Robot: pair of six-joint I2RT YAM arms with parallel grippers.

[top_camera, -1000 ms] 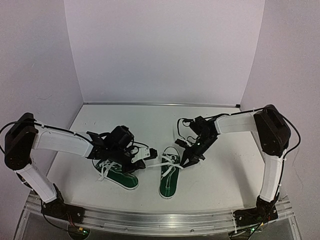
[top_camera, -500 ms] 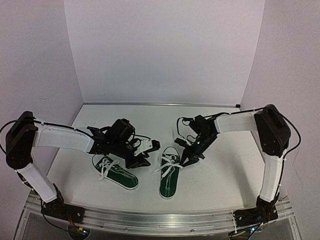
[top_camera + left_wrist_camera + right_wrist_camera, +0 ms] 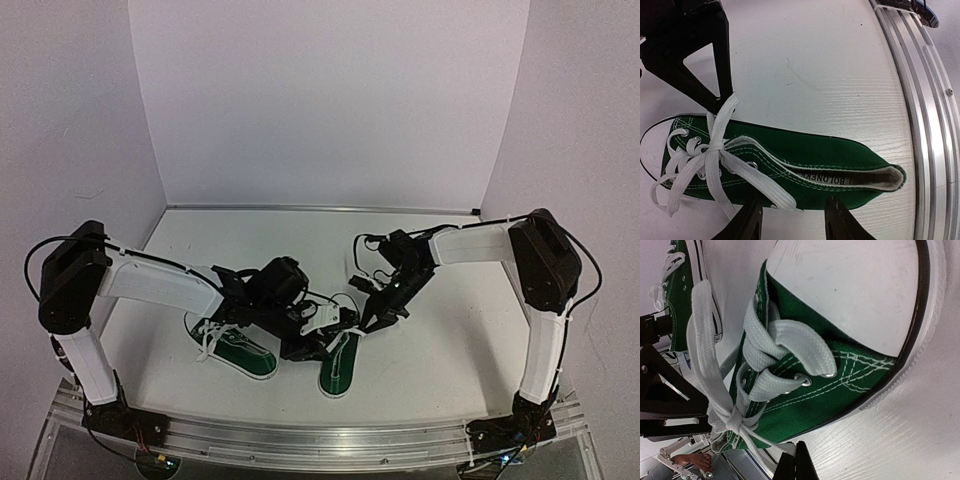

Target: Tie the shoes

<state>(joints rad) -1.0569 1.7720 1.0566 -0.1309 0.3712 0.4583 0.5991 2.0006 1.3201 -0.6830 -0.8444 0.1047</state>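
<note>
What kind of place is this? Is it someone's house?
Probably a robot lab booth, not a house: plain pale walls box in a white table, and a silver aluminium rail holds the white left arm and right arm.

High overview; wrist close-ups on shoe (image 3: 805, 155)

The shoes (image 3: 805, 157) are matt green canvas with flat woven cloth laces (image 3: 715, 149) and shiny metal eyelets (image 3: 828, 374); the desk (image 3: 830, 75) shows white grained wood.

The left hand (image 3: 318, 345) partly covers one shoe (image 3: 335, 378).
</note>
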